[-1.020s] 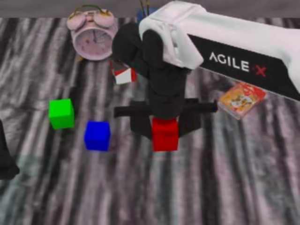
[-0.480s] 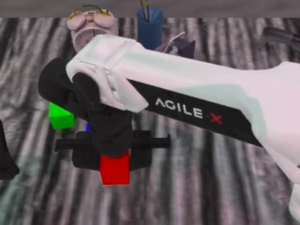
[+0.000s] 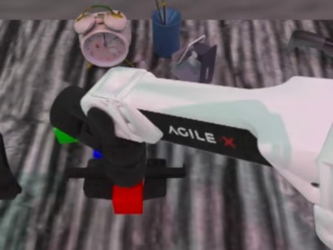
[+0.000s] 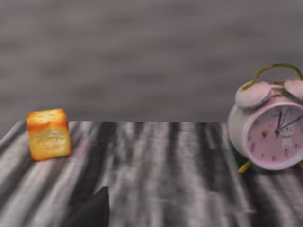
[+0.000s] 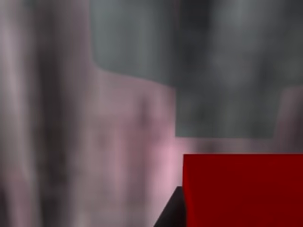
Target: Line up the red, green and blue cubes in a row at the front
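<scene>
Fingers (image 3: 127, 191) around red cube (image 3: 128, 199); green cube (image 3: 64, 136) half-hidden

The table (image 3: 250, 208) has a streaked grey and black surface, like brushed cloth or rough stone, and it looks matt. The red cube (image 3: 128, 198) is plain, smooth and matt. The alarm clock (image 4: 272, 135) has a smooth pink shell, slightly glossy, like painted plastic or metal.

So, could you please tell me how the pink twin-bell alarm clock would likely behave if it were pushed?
The pink twin-bell alarm clock stands upright on small feet, so a shove high on it would probably tip it. Its round body might then roll. It looks rigid, though its thin wire handle seems delicate.
</scene>
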Action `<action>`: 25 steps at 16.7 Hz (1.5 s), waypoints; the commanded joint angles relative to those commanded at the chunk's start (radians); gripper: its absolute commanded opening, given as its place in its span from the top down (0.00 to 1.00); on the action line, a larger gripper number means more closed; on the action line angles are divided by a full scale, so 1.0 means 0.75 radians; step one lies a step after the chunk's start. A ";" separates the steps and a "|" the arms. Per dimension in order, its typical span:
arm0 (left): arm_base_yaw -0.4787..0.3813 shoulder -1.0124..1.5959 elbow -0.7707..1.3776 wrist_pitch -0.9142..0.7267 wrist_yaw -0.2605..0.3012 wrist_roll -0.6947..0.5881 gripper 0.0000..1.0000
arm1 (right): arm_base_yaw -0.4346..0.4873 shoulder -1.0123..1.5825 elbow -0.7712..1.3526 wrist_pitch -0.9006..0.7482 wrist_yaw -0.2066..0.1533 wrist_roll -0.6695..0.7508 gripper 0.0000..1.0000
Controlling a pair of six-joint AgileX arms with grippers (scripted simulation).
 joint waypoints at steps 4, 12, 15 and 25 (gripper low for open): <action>0.000 0.000 0.000 0.000 0.000 0.000 0.00 | 0.009 0.025 -0.105 0.113 0.003 -0.001 1.00; 0.000 0.000 0.000 0.000 0.000 0.000 0.00 | 0.009 0.025 -0.105 0.113 0.003 -0.001 0.62; 0.000 0.000 0.000 0.000 0.000 0.000 0.00 | 0.009 0.025 -0.105 0.113 0.003 -0.001 0.40; 0.000 0.000 0.000 0.000 0.000 0.000 0.00 | 0.009 0.025 -0.105 0.113 0.003 -0.001 0.00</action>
